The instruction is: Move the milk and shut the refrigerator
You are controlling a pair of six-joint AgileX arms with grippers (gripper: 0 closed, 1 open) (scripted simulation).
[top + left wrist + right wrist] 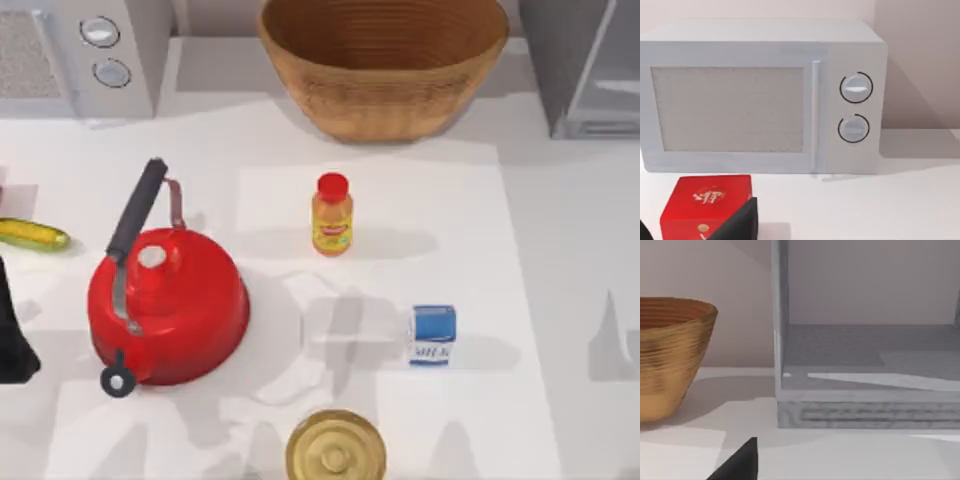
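The milk (432, 335), a small carton with a blue top and white sides, stands upright on the table right of centre, and no gripper is near it. The refrigerator (585, 65) sits at the back right corner with its door open; the right wrist view looks into its pale interior shelf (865, 365). My left arm (12, 340) is parked at the table's left edge, its gripper (692, 231) open in front of a red box (705, 207). One dark fingertip (740, 462) of my right gripper stands well off to one side, so that gripper is open with nothing in it.
A red kettle (165, 305) stands at the left, an orange juice bottle (332, 215) in the middle and a wicker basket (385, 60) at the back. A microwave (85, 55) fills the back left corner. Corn (30, 233) lies at the left edge, and a gold lid (335, 448) sits at the front.
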